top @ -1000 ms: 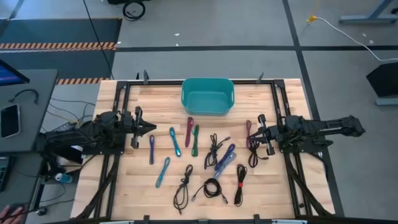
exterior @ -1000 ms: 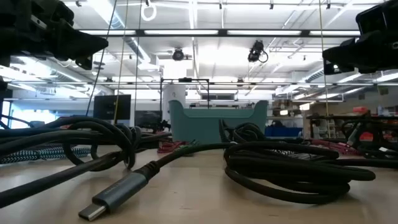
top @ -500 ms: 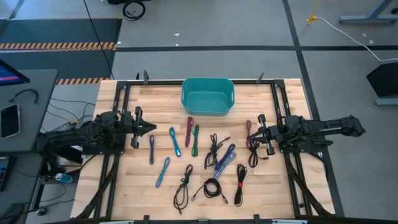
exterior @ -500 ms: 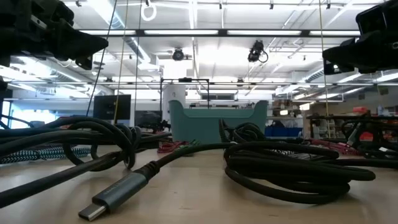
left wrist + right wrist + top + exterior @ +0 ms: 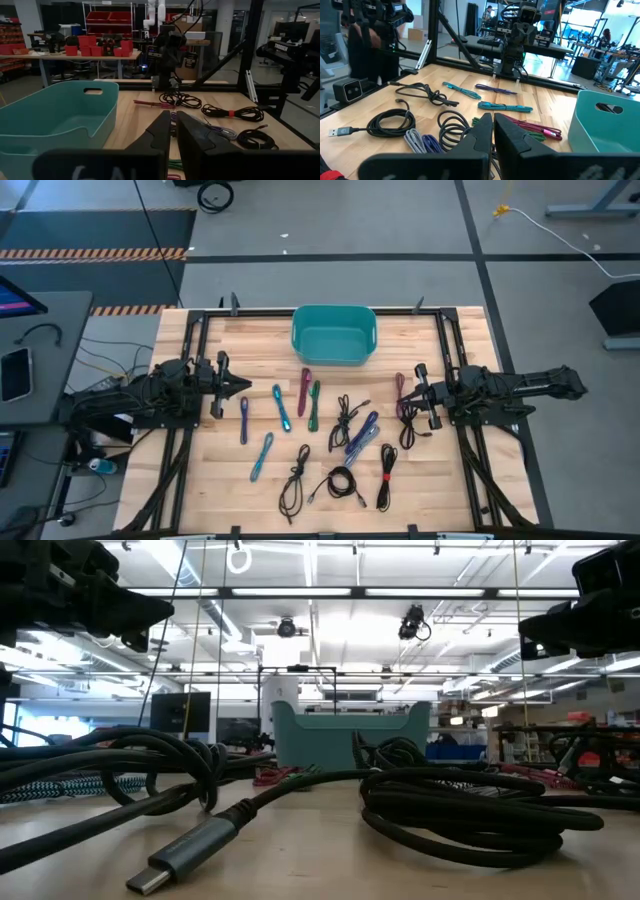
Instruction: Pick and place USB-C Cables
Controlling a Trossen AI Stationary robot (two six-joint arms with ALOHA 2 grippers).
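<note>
Both arms wait at the table's sides, cables spread between them.

The left gripper point(image 5: 243, 386) and right gripper point(image 5: 403, 396) hover above the table point(image 5: 240, 480) with fingers clenched on nothing. The cables point(image 5: 345, 430) lie loose on the wood in front of the teal bin point(image 5: 334, 333): purple, blue, green and magenta ones nearer the bin, black coils point(image 5: 340, 483) toward the near edge, one magenta and one black just beside the right gripper.
</note>
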